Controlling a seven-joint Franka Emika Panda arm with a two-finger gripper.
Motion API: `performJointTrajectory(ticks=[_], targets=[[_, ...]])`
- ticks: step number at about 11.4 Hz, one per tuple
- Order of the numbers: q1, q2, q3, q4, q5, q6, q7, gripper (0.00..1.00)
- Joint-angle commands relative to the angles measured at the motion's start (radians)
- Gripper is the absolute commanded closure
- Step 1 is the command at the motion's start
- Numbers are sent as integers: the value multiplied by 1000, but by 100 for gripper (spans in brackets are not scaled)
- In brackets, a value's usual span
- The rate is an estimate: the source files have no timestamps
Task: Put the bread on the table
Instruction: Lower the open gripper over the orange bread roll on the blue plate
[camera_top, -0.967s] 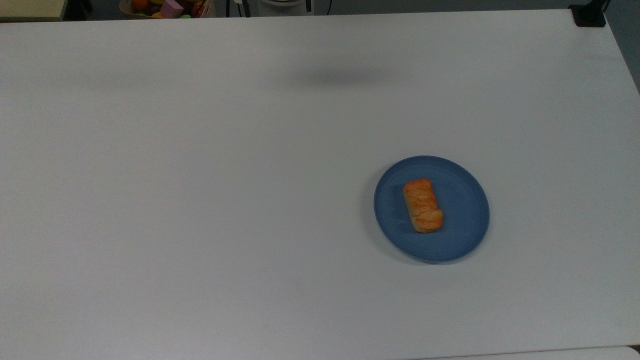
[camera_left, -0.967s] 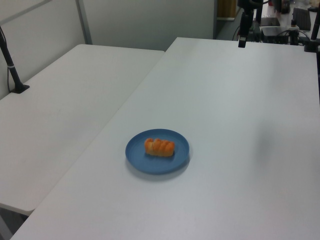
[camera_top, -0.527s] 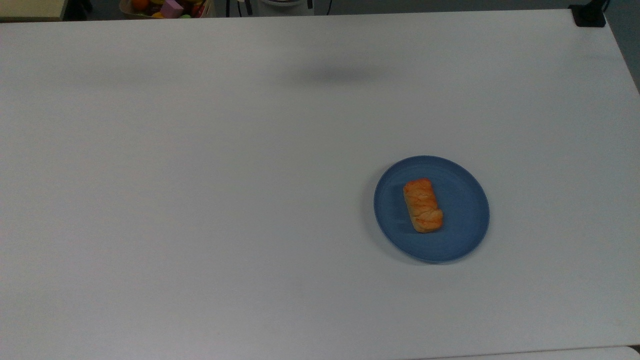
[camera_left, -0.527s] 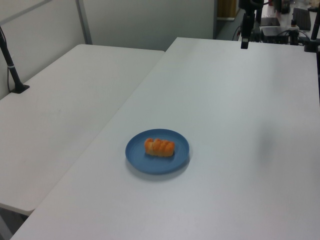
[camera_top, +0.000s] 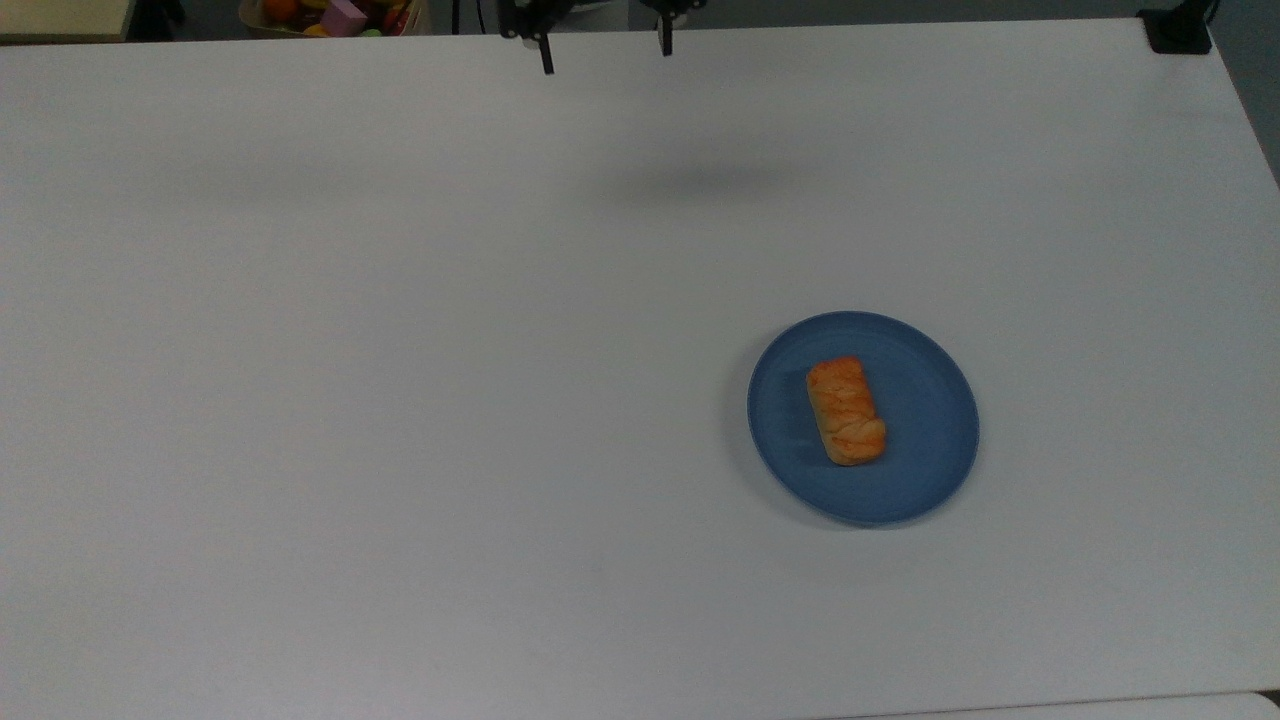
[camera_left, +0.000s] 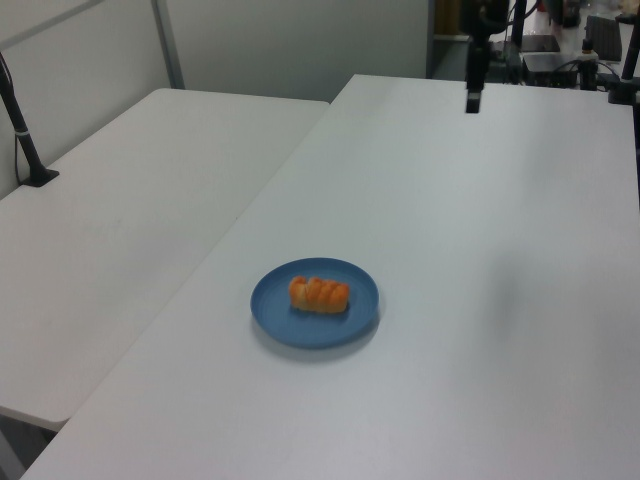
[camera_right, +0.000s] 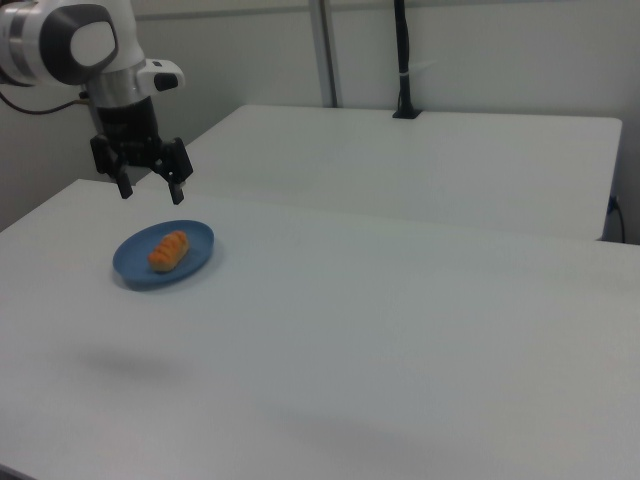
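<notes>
Our gripper (camera_right: 148, 188) has just come into the top view at the table's (camera_top: 400, 400) far edge, jaws wide and empty. The bread (camera_top: 846, 411) has not moved from the blue plate (camera_top: 930, 400), so we judge the approach barely begun.

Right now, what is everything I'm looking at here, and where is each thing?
bread: one, golden-orange, lying on the plate.
plate: one, blue, round, on the table, towards the top view's right.
table: one, white, holding the plate.
second table: one, white, alongside the first, at the left view's left.
black post: one, standing at the second table's far edge in the right view.
box of colourful items: one, past the table's far edge, at the top view's upper left.
robot arm: one, white and black, at the right view's upper left.
end effector: one, black, open, in the air above the table, apart from the bread.
</notes>
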Motion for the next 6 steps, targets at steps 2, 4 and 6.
performJointTrajectory(ticks=[2,4,6], targets=[[117,277,-7,284,-8,33,142,0],[177,338,-8,307,-9,121,187,0],[226,401,-8,310,-44,244,266,0]])
